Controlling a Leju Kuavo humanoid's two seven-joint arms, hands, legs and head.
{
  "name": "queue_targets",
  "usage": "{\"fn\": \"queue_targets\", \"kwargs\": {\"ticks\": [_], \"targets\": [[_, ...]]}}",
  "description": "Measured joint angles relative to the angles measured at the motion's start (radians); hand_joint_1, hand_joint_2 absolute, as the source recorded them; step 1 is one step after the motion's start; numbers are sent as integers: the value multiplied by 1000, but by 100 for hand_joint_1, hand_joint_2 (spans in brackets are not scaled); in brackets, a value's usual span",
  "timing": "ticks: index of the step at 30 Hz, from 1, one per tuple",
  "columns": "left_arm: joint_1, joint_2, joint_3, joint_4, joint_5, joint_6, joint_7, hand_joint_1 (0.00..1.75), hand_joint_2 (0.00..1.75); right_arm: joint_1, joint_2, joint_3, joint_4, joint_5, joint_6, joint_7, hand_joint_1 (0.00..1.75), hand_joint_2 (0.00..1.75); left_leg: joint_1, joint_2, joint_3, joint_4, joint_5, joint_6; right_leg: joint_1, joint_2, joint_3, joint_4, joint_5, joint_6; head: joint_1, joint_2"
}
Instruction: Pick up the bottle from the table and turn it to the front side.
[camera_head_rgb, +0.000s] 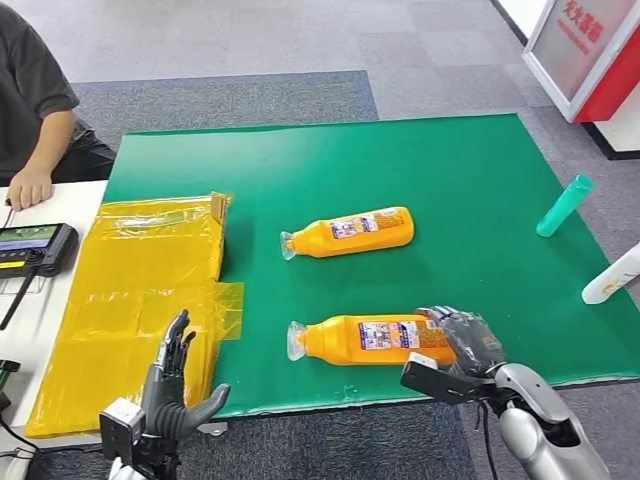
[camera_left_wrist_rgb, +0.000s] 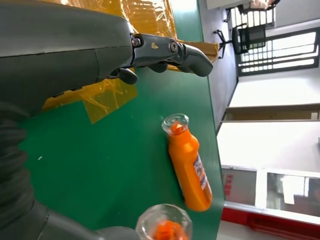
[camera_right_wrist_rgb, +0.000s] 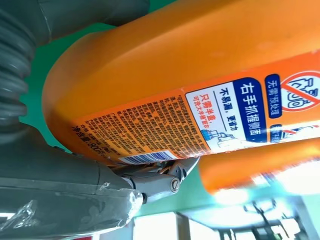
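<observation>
right hand (camera_head_rgb: 462, 340) grips near bottle (camera_head_rgb: 370, 340) (lying flat).

Glossy plastic bottle (camera_head_rgb: 370, 340) — matt mat (camera_head_rgb: 468, 190)

The base end of the nearer orange plastic bottle (camera_head_rgb: 370, 340) is covered by the right hand (camera_head_rgb: 464, 340) wrapped around it. In the right wrist view its fine label print is too small to read, and the second orange bottle (camera_right_wrist_rgb: 256, 167) beyond the fingers is blurred and cut off.
</observation>
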Motion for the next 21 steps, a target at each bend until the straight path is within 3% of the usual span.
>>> {"fn": "queue_targets", "kwargs": {"ticks": [4, 11, 21], "targets": [[-15, -10, -2, 1, -9, -23, 8, 0, 175, 38, 42, -14, -71, -10, -51, -57, 175, 175, 0, 0, 0, 0, 0, 0, 0, 0, 0, 0, 0, 0, 0, 0], [-79, -25, -50, 13, 19, -22, 67, 0, 175, 49, 168, -16, -117, -90, -140, -124, 175, 175, 0, 0, 0, 0, 1, -1, 0, 0, 0, 0, 0, 0, 0, 0], [-158, -24, -156, 17, 54, -73, 98, 0, 175, 25, 291, -16, -99, -205, -155, -198, 175, 175, 0, 0, 0, 0, 1, -1, 0, 0, 0, 0, 0, 0, 0, 0]]}}
